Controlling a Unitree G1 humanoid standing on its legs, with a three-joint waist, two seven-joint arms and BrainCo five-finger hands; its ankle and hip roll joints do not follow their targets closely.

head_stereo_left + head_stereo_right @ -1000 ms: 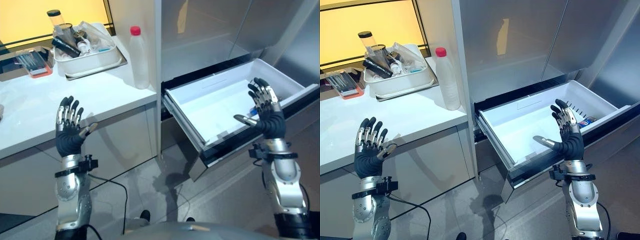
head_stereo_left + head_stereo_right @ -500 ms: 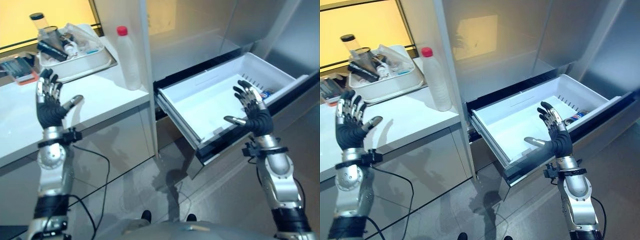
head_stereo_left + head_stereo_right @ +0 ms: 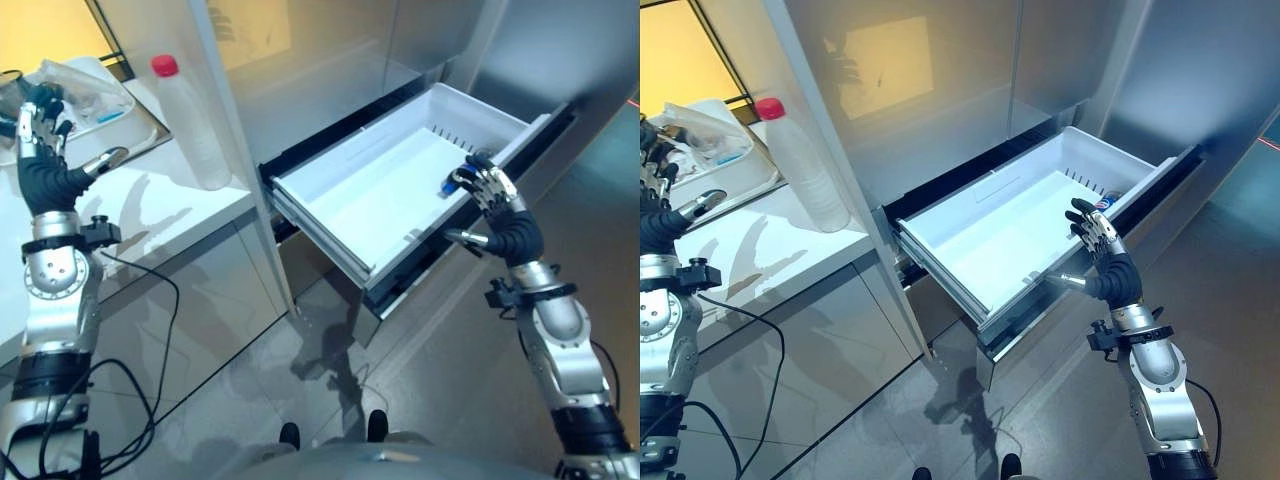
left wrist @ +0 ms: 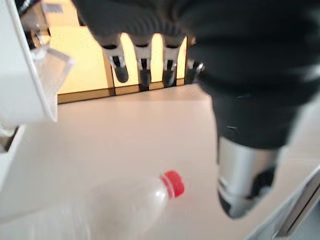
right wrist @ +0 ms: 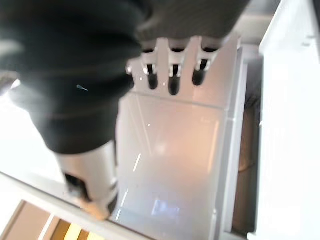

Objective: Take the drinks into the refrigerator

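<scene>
Evidently the bottle [image 3: 190,125] is standing on the counter [image 3: 150,215] just right of the open, empty left hand [image 3: 45,165]. Beyond the open right hand [image 3: 500,215], a can [image 3: 452,182] is lying in the pulled-out drawer [image 3: 350,200]; the bottle's transfer is not yet begun.

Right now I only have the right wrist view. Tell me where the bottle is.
Observer: The red-capped bottle stands upright on the white counter, to the left of the open drawer.
Operator: Report the left hand.
Observer: The left hand hangs above the counter beside the bottle, fingers straight, holding nothing.
</scene>
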